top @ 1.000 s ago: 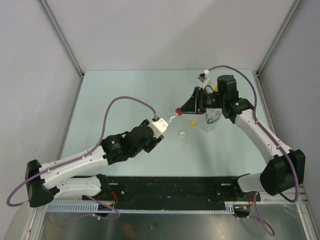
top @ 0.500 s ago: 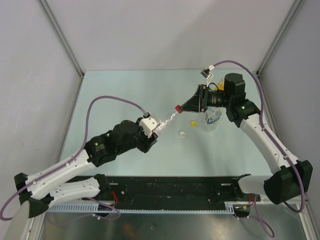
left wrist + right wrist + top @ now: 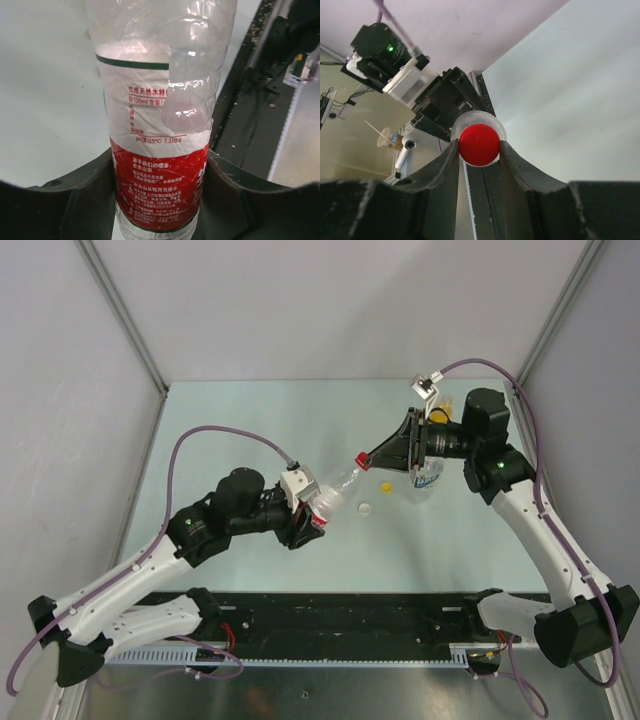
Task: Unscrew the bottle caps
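Note:
My left gripper [image 3: 312, 515] is shut on the clear bottle with the red-white label [image 3: 335, 496], holding it tilted above the table; in the left wrist view the label [image 3: 160, 170] fills the space between the jaws. My right gripper [image 3: 362, 458] is shut on its red cap [image 3: 359, 457], seen head-on in the right wrist view [image 3: 479, 144]. The yellow cap [image 3: 386, 485] and the white cap [image 3: 365, 507] lie loose on the table. The bottle with the blue-white label [image 3: 428, 476] stands under my right wrist. A bit of the yellow-orange bottle [image 3: 440, 417] shows behind it.
The pale green table [image 3: 250, 430] is walled by grey panels at the back and sides. A black rail [image 3: 350, 625] runs along the near edge between the arm bases.
My left arm has swung and turned the bottle, so its body now shows tilted toward the right gripper. My right arm has shifted slightly right and stays on the red cap.

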Motion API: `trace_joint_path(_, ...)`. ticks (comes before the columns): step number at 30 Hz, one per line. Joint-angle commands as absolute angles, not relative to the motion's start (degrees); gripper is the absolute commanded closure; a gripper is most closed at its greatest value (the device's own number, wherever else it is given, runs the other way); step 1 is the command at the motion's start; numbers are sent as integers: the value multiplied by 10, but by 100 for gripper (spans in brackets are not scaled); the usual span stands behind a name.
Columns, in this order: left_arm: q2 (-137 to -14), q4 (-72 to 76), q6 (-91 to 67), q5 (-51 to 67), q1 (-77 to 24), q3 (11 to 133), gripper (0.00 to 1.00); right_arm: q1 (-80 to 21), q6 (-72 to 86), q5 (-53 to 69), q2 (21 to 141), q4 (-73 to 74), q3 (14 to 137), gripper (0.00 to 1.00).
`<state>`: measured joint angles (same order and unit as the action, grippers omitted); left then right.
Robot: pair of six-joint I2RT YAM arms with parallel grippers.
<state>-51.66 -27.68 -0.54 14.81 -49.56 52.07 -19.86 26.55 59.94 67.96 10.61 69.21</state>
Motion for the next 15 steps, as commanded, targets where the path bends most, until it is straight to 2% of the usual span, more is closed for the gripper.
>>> trace_joint_path(1,-522,-221,5,316,-491,544,64,-203,233,630,656,71,694,100)
trace_joint_path(15,-522,-183,-28,495,-454,550,68,-199,182,684,610,47,694,100)
